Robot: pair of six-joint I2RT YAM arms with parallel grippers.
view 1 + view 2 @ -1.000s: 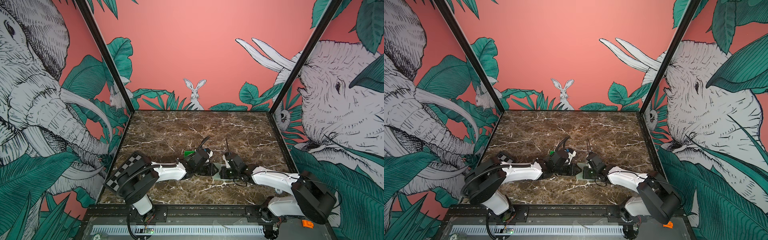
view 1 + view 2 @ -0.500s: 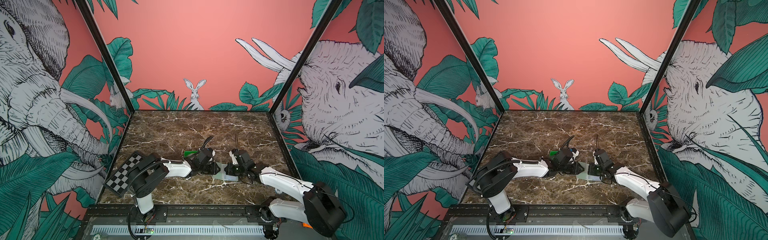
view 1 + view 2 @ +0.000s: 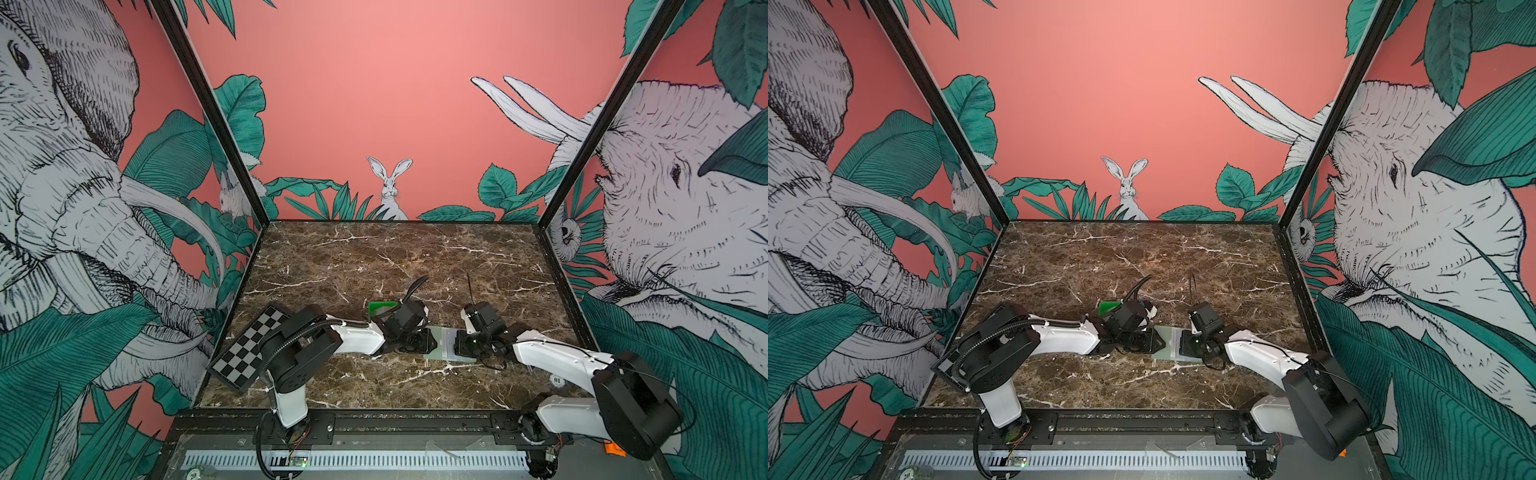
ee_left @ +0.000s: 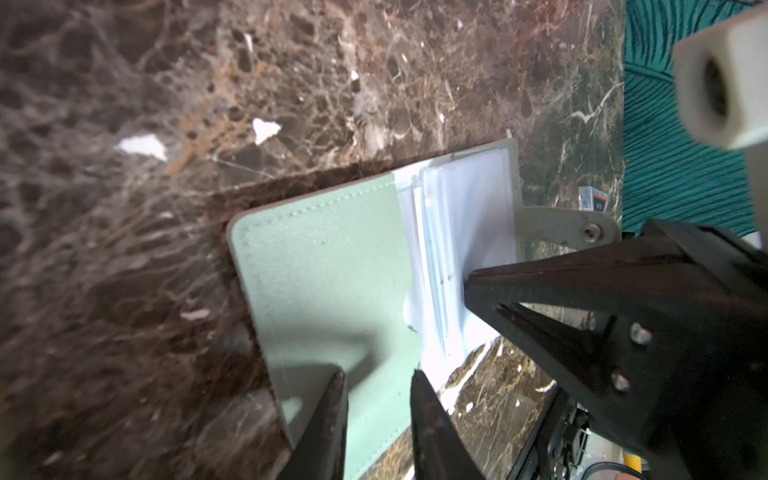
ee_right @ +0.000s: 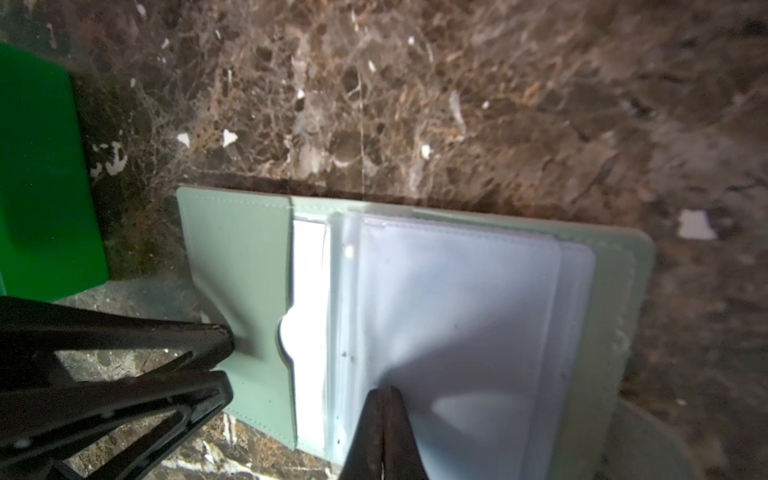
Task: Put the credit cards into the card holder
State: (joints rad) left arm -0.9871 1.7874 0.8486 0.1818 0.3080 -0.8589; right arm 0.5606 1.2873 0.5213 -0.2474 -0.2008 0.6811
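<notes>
The card holder (image 3: 442, 345) (image 3: 1167, 345) lies open on the marble, a pale green booklet with clear sleeves. My left gripper (image 4: 379, 374) (image 3: 432, 343) is open, and its tips rest on the green pocket flap (image 5: 237, 249). My right gripper (image 5: 384, 390) (image 3: 456, 345) is shut, its tip pressed on the clear sleeves (image 4: 457, 216). A white face (image 5: 309, 291) shows in the flap's pocket. I cannot tell whether it is one of the credit cards. A loose card lies beyond the holder, toward the right wall.
A bright green tray (image 3: 380, 307) (image 5: 41, 187) stands just behind the left wrist. A checkerboard panel (image 3: 249, 349) lies at the left wall. A small round tag (image 3: 557, 380) lies near the right arm. The holder's snap tab (image 4: 582, 226) points toward the right wall.
Both arms have shifted their elbows while the grippers stayed at the card holder. The left gripper has slid a little to the right onto the flap.
</notes>
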